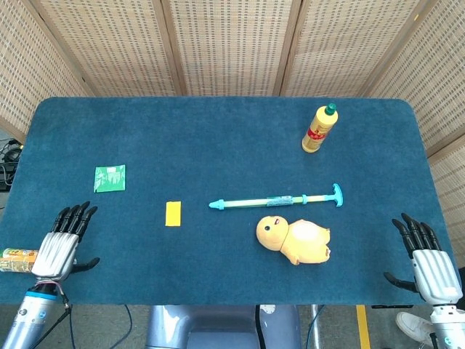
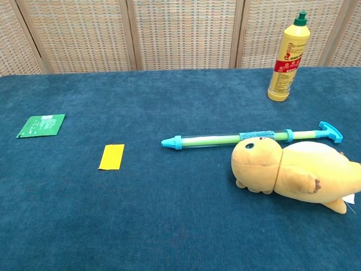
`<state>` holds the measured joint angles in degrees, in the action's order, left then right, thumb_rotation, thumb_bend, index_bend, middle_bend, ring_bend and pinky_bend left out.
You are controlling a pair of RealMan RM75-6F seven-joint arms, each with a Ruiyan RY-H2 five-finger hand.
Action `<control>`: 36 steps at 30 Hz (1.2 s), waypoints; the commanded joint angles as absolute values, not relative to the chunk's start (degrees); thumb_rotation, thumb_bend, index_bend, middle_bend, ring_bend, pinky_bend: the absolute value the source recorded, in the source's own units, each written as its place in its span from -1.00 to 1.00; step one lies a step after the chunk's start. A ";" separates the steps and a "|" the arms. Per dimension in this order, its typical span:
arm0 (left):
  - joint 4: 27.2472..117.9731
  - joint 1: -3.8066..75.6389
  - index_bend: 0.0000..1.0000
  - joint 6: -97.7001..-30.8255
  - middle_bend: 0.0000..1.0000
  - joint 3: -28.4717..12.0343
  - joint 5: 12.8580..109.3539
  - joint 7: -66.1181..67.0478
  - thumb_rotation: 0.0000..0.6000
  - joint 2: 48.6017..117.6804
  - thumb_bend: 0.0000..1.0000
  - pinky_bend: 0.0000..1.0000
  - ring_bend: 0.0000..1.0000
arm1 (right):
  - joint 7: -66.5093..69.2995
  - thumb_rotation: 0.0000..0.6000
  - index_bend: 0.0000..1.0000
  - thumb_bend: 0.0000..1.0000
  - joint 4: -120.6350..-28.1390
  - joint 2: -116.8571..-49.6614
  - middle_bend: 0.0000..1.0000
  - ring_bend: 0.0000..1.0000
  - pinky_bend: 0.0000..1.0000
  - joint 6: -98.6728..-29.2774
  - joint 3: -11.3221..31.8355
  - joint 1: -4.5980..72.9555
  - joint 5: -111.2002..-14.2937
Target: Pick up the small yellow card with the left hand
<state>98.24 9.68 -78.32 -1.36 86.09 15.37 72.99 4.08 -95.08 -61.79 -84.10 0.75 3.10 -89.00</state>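
Observation:
The small yellow card (image 1: 173, 214) lies flat on the blue table (image 1: 218, 138), left of centre; in the chest view the yellow card (image 2: 111, 156) sits alone on the cloth. My left hand (image 1: 64, 242) hovers at the table's front left corner, fingers spread and empty, well to the left of the card. At the front right corner my right hand (image 1: 425, 259) is open and holds nothing. Neither hand shows in the chest view.
A green packet (image 1: 110, 178) lies behind and left of the card. A teal and green syringe-like tube (image 1: 276, 201) lies at centre, with a yellow plush toy (image 1: 294, 241) in front of it. A yellow bottle (image 1: 320, 129) stands at the back right.

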 commanded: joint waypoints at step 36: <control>82.37 31.41 -1.00 -59.91 -1.00 -12.04 61.72 38.97 1.00 99.42 -0.39 -1.00 -1.00 | 9.80 1.00 -1.00 -1.00 -93.72 -60.79 -1.00 -1.00 -1.00 -82.15 1.17 4.04 -87.89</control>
